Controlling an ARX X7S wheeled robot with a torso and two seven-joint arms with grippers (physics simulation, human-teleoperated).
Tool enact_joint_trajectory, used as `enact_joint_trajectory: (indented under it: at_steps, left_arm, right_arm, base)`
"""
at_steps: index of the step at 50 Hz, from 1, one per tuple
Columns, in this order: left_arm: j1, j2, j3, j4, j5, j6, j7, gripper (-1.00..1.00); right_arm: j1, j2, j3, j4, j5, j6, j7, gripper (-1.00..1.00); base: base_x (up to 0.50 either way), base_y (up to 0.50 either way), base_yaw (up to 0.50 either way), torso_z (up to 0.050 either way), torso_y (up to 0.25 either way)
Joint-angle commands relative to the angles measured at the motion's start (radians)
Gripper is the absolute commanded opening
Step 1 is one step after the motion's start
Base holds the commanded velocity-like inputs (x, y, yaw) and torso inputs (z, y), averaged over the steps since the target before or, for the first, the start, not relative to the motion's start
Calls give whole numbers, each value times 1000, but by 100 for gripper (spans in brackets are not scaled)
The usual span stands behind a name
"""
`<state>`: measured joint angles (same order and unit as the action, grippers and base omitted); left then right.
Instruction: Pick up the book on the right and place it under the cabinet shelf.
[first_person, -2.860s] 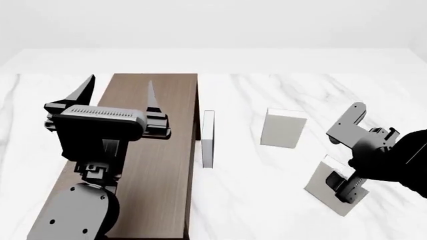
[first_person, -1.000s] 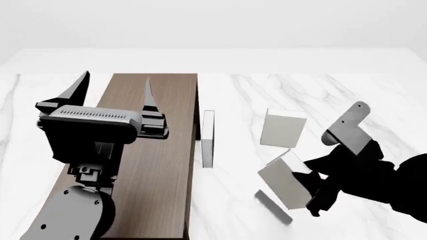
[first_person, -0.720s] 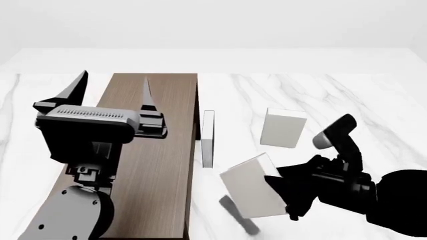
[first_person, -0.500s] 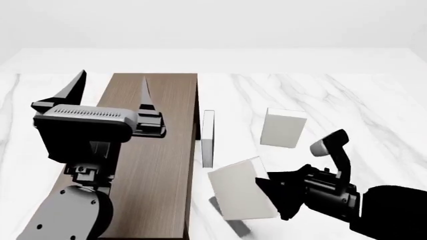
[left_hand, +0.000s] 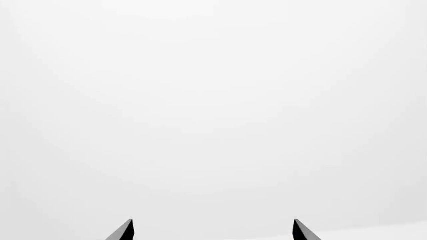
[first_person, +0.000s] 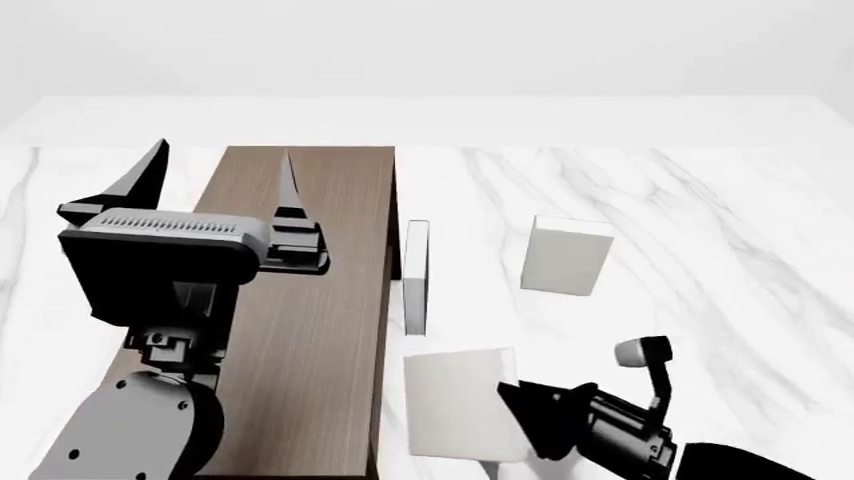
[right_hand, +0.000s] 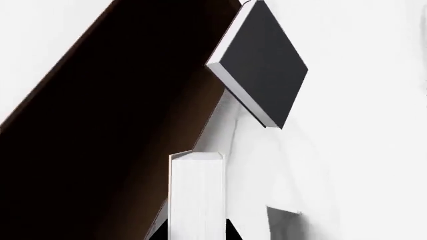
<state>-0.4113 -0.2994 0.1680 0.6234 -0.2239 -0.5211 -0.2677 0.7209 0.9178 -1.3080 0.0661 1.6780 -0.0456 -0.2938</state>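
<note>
Book (first_person: 461, 403) gripped in the right hand (first_person: 523, 420), just beside the cabinet shelf (first_person: 314, 300).

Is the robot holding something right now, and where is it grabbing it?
Yes. The right gripper holds the pale book by its right-hand edge, beside the brown cabinet shelf. The left gripper is open and holds nothing.

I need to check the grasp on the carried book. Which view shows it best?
The head view: the book shows as a whole face, the right gripper clamping its edge beside the cabinet. The right wrist view shows only its edge. The left wrist view shows none of it.
</note>
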Motion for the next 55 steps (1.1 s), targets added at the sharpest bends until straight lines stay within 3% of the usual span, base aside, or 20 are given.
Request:
enact_joint_trajectory:
  at_steps: [1,18,55]
  left_arm:
    - [-1,-3,0,-2,-5,3,-3,100]
    - [1,-8,7,-8,-7,14,-8,100]
    - [0,-19,4,3,-27,11,-22,100]
  right_arm:
    - [-61,-99,48,141,57,-70,-107,-100]
    - [-73,-282,47,470,177,13,-212,-100]
    - [8,-581,-93,974,155,292,-280,-100]
  base:
    - [0,0,0,0,0]
    - [0,0,0,0,1]
    - [2,0,3,0,-3]
